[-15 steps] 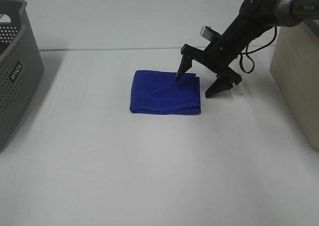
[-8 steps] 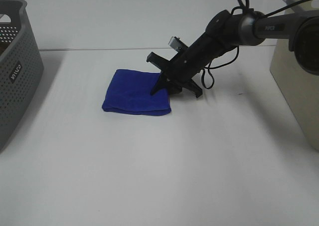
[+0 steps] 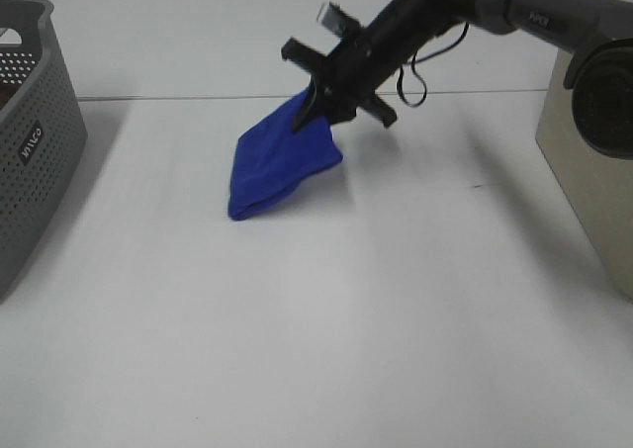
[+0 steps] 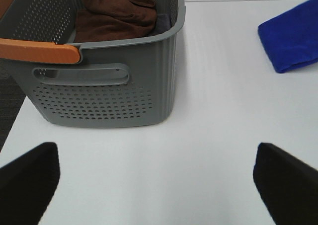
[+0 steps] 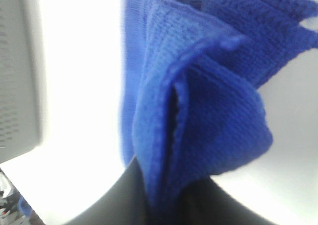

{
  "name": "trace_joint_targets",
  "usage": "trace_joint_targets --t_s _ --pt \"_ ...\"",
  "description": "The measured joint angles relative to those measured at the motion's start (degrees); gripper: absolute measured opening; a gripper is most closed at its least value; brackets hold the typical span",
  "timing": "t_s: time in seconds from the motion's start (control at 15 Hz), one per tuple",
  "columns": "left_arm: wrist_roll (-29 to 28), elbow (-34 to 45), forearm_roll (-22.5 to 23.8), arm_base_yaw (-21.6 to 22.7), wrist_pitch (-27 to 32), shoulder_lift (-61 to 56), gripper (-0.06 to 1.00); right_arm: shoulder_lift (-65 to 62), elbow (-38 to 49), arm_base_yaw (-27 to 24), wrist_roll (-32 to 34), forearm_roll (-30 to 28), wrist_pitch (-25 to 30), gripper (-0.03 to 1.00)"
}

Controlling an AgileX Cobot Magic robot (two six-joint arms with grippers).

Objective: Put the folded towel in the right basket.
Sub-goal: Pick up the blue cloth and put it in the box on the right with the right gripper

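Observation:
The folded blue towel [image 3: 280, 161] hangs tilted from my right gripper [image 3: 321, 112], which is shut on its upper right edge. The towel's lower left end is at or just above the white table. In the right wrist view the towel [image 5: 198, 86] fills the middle of the frame, pinched between the dark fingers [image 5: 124, 200]. The right basket [image 3: 591, 171] is beige and stands at the table's right edge, well to the right of the towel. My left gripper [image 4: 156, 158] is open and empty over the table near the grey basket; the towel [image 4: 290, 38] shows far off in its view.
A grey perforated basket [image 3: 30, 122] stands at the left edge; in the left wrist view this basket [image 4: 99, 86] has an orange handle and holds a brown towel [image 4: 117, 14]. The white table [image 3: 346, 319] spreads in front.
My right gripper shut on the towel's right edge, dragging it slightly left, then rose up and back, lifting that edge so the towel now hangs tilted.

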Motion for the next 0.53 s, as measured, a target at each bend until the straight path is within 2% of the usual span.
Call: trace_joint_targets --t_s 0.2,0.33,0.53 --pt "0.0 0.0 0.0 0.0 0.0 0.0 0.99 -2.98 -13.64 -2.46 3.5 -3.44 1.03 0.1" --pt "0.0 0.0 0.0 0.0 0.0 0.0 0.99 -8.94 -14.67 -5.39 3.67 -5.27 1.55 0.1" --pt "0.0 0.0 0.0 0.0 0.0 0.0 0.99 -18.62 -14.9 -12.89 3.67 -12.78 2.01 0.1"
